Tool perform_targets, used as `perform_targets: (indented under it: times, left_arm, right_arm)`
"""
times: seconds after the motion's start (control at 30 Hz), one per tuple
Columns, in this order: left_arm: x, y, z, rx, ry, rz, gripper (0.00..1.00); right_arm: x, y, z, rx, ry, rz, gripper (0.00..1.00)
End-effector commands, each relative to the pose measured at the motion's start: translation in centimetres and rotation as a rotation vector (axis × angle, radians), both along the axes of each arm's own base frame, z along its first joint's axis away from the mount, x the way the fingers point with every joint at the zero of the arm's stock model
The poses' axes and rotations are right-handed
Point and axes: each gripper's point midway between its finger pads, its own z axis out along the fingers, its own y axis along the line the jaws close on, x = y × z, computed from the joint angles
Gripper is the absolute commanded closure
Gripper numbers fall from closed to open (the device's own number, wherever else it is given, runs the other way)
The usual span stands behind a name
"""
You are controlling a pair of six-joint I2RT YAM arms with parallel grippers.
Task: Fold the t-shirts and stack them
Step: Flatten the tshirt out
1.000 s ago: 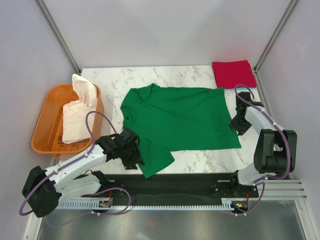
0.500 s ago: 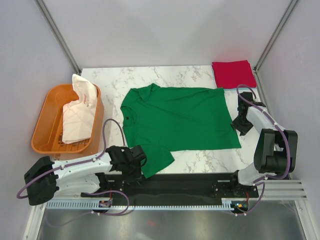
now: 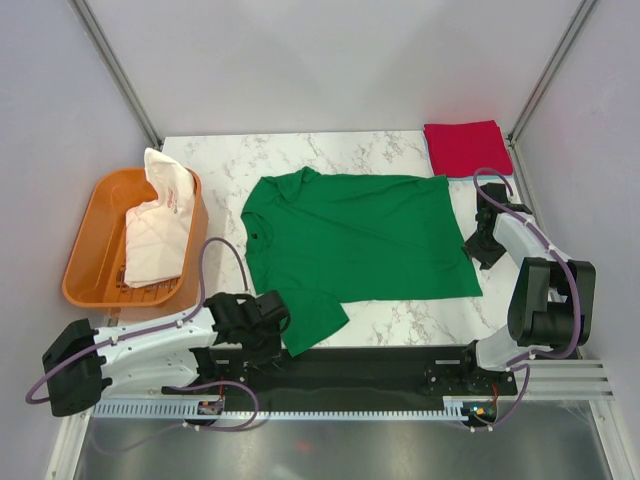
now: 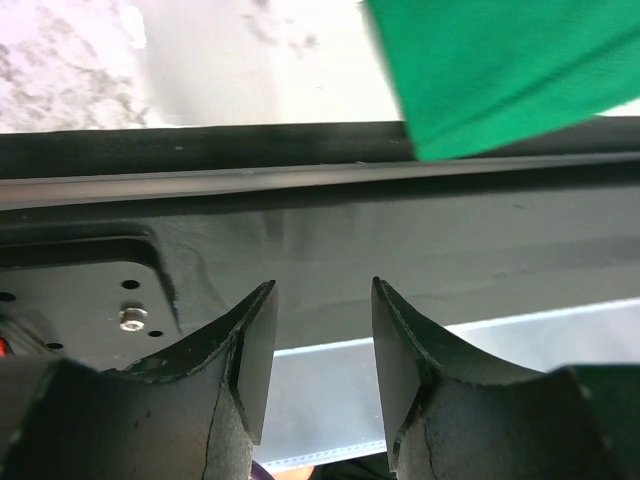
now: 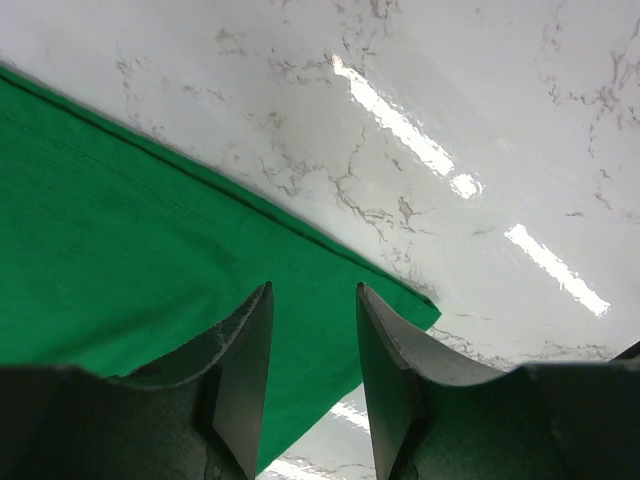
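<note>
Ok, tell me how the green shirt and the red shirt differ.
The green shirt lies spread open mid-table; the red shirt is folded into a rectangle at the far right corner. The green shirt shows collar and sleeves; the red shirt shows neither. The green shirt covers much more table than the red one. Both are plain and lie flat on the marble.

White marble table (image 3: 225, 165): green t-shirt (image 3: 360, 240) spread flat mid-table; red t-shirt (image 3: 466, 147) folded, far right corner.

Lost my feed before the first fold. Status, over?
Left gripper open, clear of the green t-shirt. Right gripper open over its hem corner. Shirt spread out, unfolded. Nothing on it.
</note>
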Motion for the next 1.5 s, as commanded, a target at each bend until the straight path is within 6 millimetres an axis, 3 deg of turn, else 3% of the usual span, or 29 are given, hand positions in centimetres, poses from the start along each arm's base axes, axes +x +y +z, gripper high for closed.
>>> perform_targets:
  times: [0.0, 0.23, 0.27, 0.3, 0.5, 0.57, 0.67, 0.73, 0.77, 0.8, 1.1, 1.47]
  left_arm:
    - [0.9, -1.6, 1.9, -0.061, -0.037, 0.037, 0.5]
    - [1.7, -3.2, 3.8, -0.115, -0.066, 0.036, 0.5]
    - [8.7, -9.1, 7.4, -0.362, -0.361, 0.178, 0.46]
    - [9.3, -9.8, 8.8, -0.401, -0.361, 0.243, 0.45]
    - [11.7, -11.0, 14.5, -0.468, -0.542, 0.151, 0.38]
    - [12.1, -11.0, 14.8, -0.468, -0.553, 0.169, 0.37]
    - [11.1, -10.5, 12.1, -0.445, -0.456, 0.221, 0.39]
    - [9.4, -9.4, 8.2, -0.387, -0.355, 0.247, 0.43]
    - [9.4, -9.4, 8.3, -0.391, -0.356, 0.248, 0.44]
    - [8.9, -8.5, 6.7, -0.357, -0.342, 0.245, 0.44]
    - [6.0, -5.7, 1.3, -0.262, -0.21, 0.316, 0.5]
    - [5.1, -5.1, -0.5, -0.196, -0.175, 0.322, 0.53]
  right_arm:
    - [0.6, -0.4, 1.1, -0.02, -0.047, 0.0, 0.53]
    - [0.7, -0.6, 1.2, -0.026, -0.046, 0.012, 0.53]
    - [0.7, -0.6, 1.2, -0.029, -0.047, 0.014, 0.53]
    - [0.7, -0.6, 1.3, -0.027, -0.047, 0.014, 0.53]
    - [0.8, -0.5, 1.3, -0.021, -0.053, 0.018, 0.53]
    - [0.8, -0.4, 1.3, -0.014, -0.054, 0.02, 0.53]
    - [0.6, -0.2, 1.2, -0.006, -0.053, 0.029, 0.53]
    - [0.5, -0.2, 1.2, -0.007, -0.053, 0.029, 0.53]
    - [0.4, -0.2, 1.2, -0.007, -0.051, 0.029, 0.53]
    - [0.3, -0.2, 1.1, -0.007, -0.048, 0.03, 0.53]
    - [0.4, 0.2, 0.4, 0.016, -0.045, 0.031, 0.53]
    - [0.3, 0.0, 0.2, 0.008, -0.042, 0.031, 0.53]
